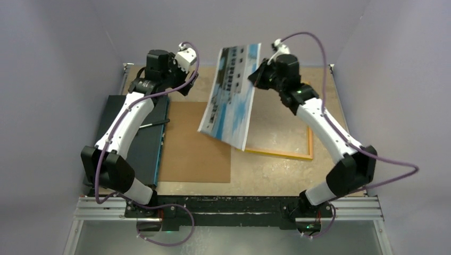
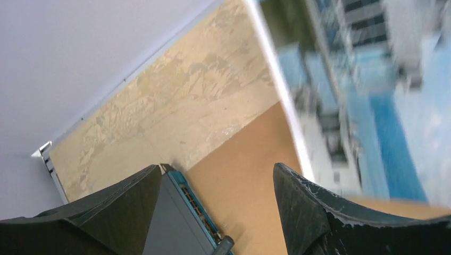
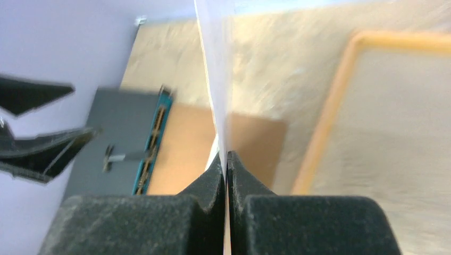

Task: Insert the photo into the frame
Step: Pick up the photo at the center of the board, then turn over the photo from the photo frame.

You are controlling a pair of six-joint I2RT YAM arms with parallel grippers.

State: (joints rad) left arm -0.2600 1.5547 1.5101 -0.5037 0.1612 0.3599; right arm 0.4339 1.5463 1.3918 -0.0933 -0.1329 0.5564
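While my right tool (image 3: 226,159) alone pinches its edge, the photo (image 1: 230,101) hangs tilted above the table (image 1: 266,175).
My left tool (image 2: 217,172) gapes empty beside the sheet. The frame (image 1: 276,153) lies flat under the photo's lower corner. I judge that a one-edge grip may let the print sag, swing, or snag the frame's rim and crease.

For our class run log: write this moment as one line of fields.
left gripper: open, holding nothing | right gripper: shut on photo edge | photo: in air, tilted | frame: lying flat, unfilled
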